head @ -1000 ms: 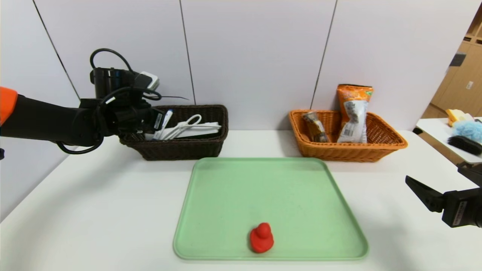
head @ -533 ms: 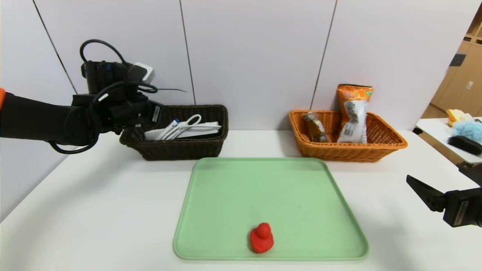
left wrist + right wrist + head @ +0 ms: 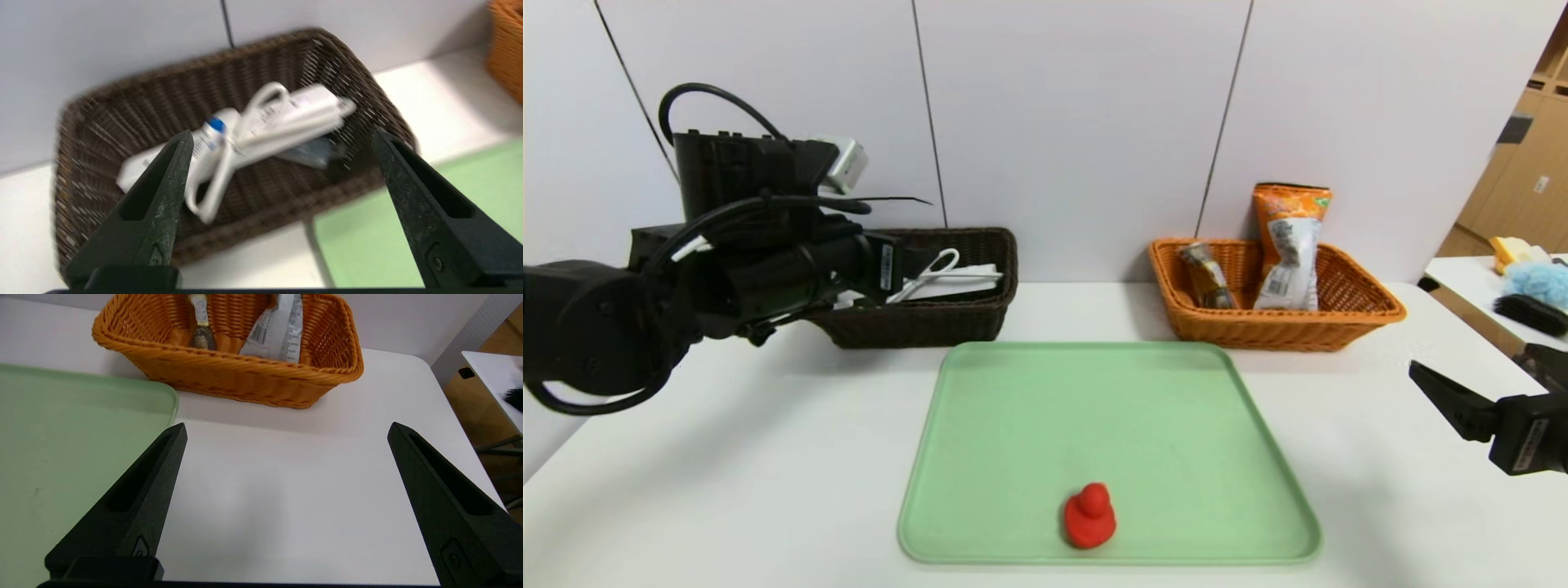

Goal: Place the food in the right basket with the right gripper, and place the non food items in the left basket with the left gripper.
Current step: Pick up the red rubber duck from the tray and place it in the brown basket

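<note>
Head view: a white table (image 3: 768,457) carries a green tray (image 3: 1111,425) at lower centre, a dark brown basket (image 3: 947,322) at upper left of centre and an orange basket (image 3: 1282,327) at upper right. A red toy duck (image 3: 1089,516) sits upright on the tray near its lower edge, well apart from both baskets and from both grippers.

The left gripper (image 3: 282,139), at left of the frame beside the brown basket's left end, has its fingers spread wide and grasps nothing. In the left wrist view the basket shows between the two fingers; it holds a looped white cable (image 3: 229,163), a white tube with a blue band (image 3: 208,134) and a flat white packet (image 3: 302,106), lying crossed on one another.

The right gripper (image 3: 286,430), at the lower right edge of the head view, hangs over bare table beside the tray's right rim, fingers spread wide and holding nothing.

The orange basket contains an orange and white snack bag (image 3: 1289,245) standing upright above the rim, and a darker wrapped snack (image 3: 1207,273) leaning to its left
</note>
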Tool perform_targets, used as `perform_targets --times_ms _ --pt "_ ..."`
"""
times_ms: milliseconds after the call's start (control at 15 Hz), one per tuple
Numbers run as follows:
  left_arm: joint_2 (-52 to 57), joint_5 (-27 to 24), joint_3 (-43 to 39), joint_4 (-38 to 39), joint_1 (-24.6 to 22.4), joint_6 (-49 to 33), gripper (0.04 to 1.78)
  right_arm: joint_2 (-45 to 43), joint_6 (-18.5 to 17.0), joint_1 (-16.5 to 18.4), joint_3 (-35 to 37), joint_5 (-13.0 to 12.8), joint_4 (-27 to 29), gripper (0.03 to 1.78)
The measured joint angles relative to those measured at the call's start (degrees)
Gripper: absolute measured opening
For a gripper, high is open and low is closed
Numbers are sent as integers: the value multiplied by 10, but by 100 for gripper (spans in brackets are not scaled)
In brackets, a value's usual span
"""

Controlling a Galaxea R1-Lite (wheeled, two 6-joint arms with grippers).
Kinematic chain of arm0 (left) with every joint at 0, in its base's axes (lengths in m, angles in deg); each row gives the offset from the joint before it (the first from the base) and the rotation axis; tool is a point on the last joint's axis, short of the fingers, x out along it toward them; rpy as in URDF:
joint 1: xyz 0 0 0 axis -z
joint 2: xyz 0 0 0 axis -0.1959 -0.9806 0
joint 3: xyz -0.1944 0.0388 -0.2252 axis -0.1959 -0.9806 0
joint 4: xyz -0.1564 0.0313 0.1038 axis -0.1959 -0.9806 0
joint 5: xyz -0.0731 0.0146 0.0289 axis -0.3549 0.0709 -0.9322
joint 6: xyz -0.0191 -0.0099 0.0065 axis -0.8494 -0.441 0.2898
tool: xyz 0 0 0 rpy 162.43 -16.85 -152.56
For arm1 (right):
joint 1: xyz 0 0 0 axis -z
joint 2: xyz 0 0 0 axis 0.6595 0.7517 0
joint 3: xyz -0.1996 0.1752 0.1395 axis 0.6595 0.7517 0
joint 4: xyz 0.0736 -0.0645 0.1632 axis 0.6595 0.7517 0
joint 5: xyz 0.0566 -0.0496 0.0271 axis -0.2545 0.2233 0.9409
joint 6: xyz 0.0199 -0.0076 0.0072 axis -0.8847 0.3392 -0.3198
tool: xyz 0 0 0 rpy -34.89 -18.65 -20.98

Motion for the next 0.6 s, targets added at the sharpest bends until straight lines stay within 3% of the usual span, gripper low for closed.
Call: perform_targets --times_ms 267,600 --pt "61 2 -108 1 52 -56 161 1 -1 0 2 2 -24 169" --pt "92 3 -170 1 114 -94 166 3 -12 0 4 9 -48 170"
